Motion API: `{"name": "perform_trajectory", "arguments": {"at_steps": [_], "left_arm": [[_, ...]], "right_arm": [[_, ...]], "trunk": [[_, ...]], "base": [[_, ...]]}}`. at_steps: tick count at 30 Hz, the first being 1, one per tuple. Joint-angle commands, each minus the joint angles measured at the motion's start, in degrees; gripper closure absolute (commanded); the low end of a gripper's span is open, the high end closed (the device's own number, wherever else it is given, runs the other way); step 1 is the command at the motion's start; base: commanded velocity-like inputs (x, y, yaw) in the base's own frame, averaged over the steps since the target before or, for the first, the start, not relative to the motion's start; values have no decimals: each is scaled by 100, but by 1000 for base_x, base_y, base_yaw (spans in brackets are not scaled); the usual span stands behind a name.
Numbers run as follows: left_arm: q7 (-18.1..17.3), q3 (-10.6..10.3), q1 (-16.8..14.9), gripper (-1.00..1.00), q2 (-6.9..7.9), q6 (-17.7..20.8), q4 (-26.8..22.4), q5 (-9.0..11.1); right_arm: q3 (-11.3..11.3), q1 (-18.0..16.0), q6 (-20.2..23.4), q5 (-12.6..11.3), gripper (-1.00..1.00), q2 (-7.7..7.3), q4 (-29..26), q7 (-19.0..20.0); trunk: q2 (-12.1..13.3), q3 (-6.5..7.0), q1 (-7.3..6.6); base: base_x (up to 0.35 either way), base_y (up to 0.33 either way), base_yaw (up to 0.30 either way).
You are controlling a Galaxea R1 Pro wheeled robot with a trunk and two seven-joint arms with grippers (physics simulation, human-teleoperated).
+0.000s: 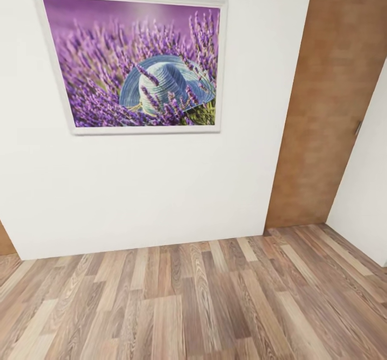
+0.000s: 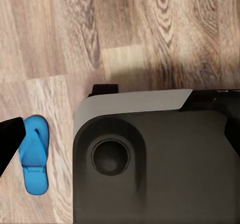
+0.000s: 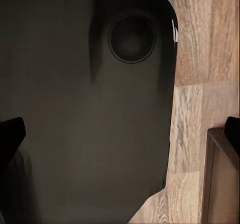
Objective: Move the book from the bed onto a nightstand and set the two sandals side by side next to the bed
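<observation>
White bedroom wall (image 1: 161, 188) with framed lavender picture (image 1: 134, 62), tan sliding door (image 1: 328, 107), wood-plank floor (image 1: 188, 301), blue sandal (image 2: 34, 154) beside robot base (image 2: 165, 169), both grippers' spread hard to tell

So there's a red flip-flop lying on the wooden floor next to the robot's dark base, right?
Not red. The left wrist view shows the sandal is bright blue; it does lie on the wood floor beside the robot's dark base.
</observation>
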Motion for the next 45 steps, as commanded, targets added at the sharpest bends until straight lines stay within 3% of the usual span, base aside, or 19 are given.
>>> {"name": "perform_trajectory", "arguments": {"at_steps": [1,45], "left_arm": [[-1,0,0,-100,1,-12,-2,-1],[-1,0,0,-100,-2,-12,-3,5]], "right_arm": [[1,-2,0,0,-100,0,-1,1],[2,-2,0,0,-100,0,-1,1]], "trunk": [[-2,-5,3],[-2,-5,3]], "base": [[331,0,0],[320,0,19]]}}
